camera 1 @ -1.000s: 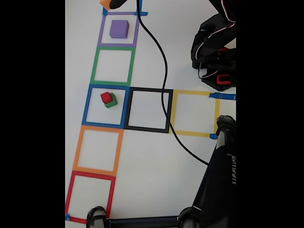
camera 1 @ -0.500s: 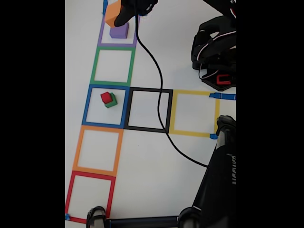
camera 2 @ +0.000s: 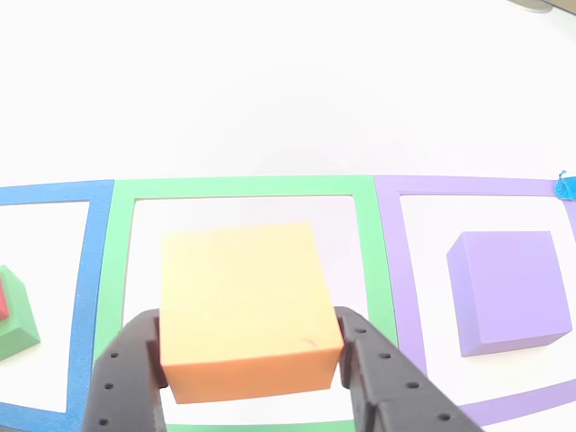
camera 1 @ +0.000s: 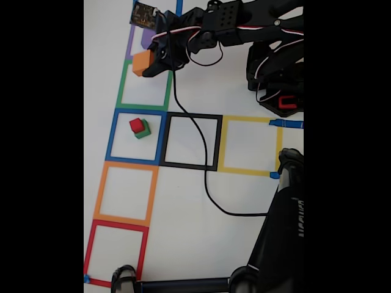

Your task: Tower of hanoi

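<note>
Claw: we pinch the orange cube (camera 2: pixel 245 308) in the gripper (camera 2: pixel 251 364), over the green square (camera 2: pixel 106 297)
Done: red (camera 1: pixel 136 125) sits on green (camera 1: pixel 144 130)
Left: purple (camera 2: pixel 504 290) alone at right; restack all

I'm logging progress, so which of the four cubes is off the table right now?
The orange cube, clamped in the gripper over the green square. The purple cube sits alone; red sits on green.
</note>
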You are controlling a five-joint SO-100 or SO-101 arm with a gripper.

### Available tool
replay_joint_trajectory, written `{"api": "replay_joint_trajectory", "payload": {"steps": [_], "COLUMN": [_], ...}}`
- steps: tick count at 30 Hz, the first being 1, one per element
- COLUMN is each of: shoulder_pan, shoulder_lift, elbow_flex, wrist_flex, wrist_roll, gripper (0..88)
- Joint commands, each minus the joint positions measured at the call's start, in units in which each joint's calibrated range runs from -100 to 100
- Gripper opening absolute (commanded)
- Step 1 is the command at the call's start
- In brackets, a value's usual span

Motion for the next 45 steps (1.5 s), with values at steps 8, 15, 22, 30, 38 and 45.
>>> {"api": "replay_joint_trajectory", "payload": {"steps": [8,15,22,30,38,45], "shoulder_pan": [-0.07,-0.07,0.7,1.18,1.75,2.23], "shoulder_lift": [21.49,38.93,51.85,57.75,59.44,58.71], "elbow_flex": [11.49,9.39,4.39,3.49,3.39,3.49], "wrist_flex": [-40.24,-57.65,-66.64,-71.66,-73.6,-74.57], "wrist_roll": [0.36,0.36,0.36,0.36,0.36,0.36], "gripper": [9.6,9.5,9.6,11.0,23.8,29.0]}}
